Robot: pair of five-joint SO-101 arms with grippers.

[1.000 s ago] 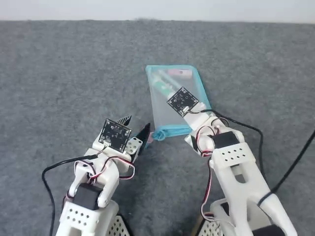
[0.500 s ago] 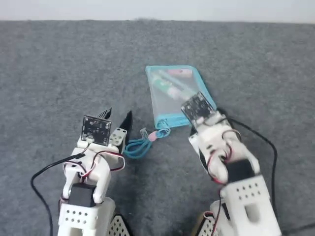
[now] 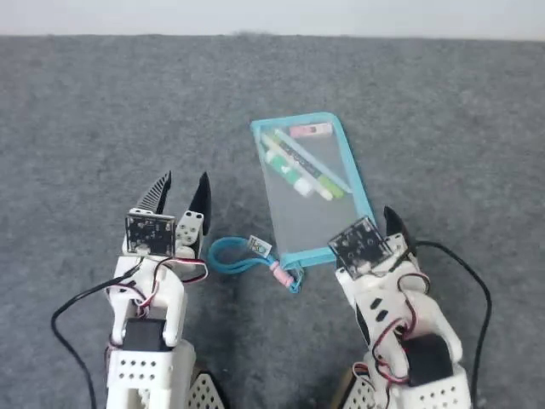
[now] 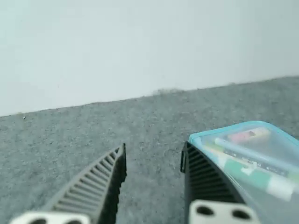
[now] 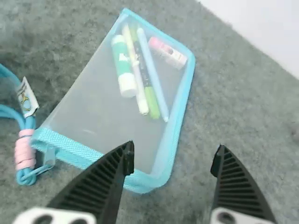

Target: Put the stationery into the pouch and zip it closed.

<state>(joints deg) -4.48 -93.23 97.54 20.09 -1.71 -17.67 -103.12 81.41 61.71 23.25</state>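
Note:
A clear pouch with a teal zip border [image 3: 313,192] [image 5: 117,112] [image 4: 261,154] lies flat on the grey carpet, with several pens and an eraser [image 3: 298,166] [image 5: 140,79] inside at its far end. Its blue wrist strap [image 3: 238,256] [image 5: 21,140] with a pink bead [image 3: 277,271] [image 5: 25,156] trails off the near corner. My left gripper [image 3: 180,194] [image 4: 153,168] stands open to the left of the pouch, holding nothing. My right gripper [image 3: 385,228] [image 5: 172,161] is open above the pouch's near right corner, clear of it.
Grey carpet [image 3: 111,111] covers the whole work area up to a pale wall [image 3: 272,15] at the back. Black cables [image 3: 477,290] run beside the right arm's base.
Both grippers have turned. The right gripper came off the pouch and uncovered it. The left gripper moved left, and the blue strap now lies stretched out by the pouch's near corner.

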